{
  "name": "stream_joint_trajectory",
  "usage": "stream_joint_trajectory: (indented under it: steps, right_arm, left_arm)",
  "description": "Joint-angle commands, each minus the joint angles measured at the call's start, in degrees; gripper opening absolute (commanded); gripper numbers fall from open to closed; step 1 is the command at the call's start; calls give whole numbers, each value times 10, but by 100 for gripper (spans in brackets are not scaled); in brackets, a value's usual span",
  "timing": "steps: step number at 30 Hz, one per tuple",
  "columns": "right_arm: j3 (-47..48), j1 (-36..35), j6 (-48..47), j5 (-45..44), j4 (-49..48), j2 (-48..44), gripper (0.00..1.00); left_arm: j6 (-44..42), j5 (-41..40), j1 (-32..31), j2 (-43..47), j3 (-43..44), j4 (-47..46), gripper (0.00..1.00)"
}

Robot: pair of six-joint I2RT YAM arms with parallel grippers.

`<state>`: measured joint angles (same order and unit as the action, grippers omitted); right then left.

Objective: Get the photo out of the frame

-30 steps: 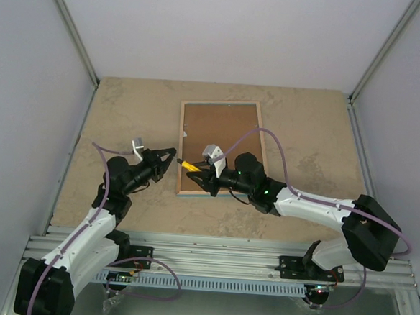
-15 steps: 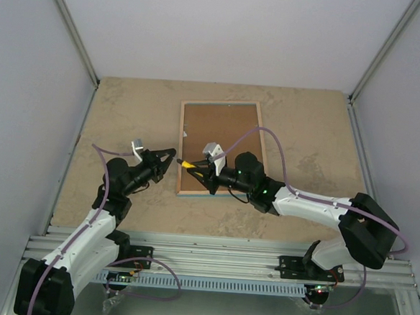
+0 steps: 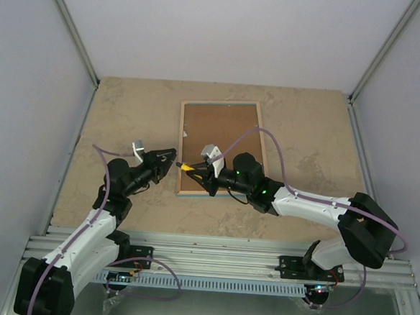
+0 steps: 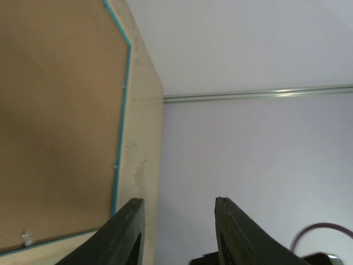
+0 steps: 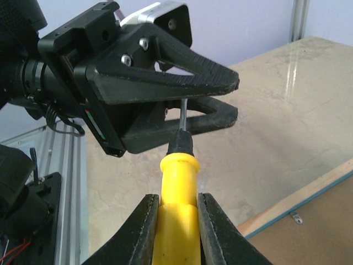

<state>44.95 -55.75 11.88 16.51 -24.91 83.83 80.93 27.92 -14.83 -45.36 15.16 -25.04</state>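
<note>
The frame (image 3: 222, 133) lies face down on the table, its brown fibreboard back up and its turquoise border showing; it also shows in the left wrist view (image 4: 55, 110) and the right wrist view (image 5: 314, 226). The photo is hidden. My right gripper (image 3: 196, 172) (image 5: 176, 196) is shut on a yellow-handled screwdriver (image 3: 186, 166) (image 5: 177, 215) just off the frame's near left corner. The screwdriver's thin metal shaft reaches between the fingers of my left gripper (image 3: 171, 155) (image 5: 234, 99). In the left wrist view the left gripper (image 4: 177, 201) is open with nothing seen between its jaws.
Small metal tabs (image 5: 297, 218) sit along the edge of the frame's back. The grey enclosure walls (image 3: 35, 80) stand on three sides of the tan table (image 3: 126, 115). The aluminium rail (image 3: 217, 255) with the arm bases runs along the near edge.
My right gripper has closed on the screwdriver. The left gripper's fingers have widened around the shaft's tip.
</note>
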Motion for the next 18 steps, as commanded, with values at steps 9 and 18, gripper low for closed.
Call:
stream_joint_trajectory:
  steps: [9, 18]
  right_arm:
    - [31, 52, -71, -8, 156, -34, 0]
    - [34, 88, -99, -24, 187, -18, 1]
  left_arm:
    - [-324, -124, 2, -50, 193, 380, 68]
    - [-452, -167, 1, -206, 326, 515, 81]
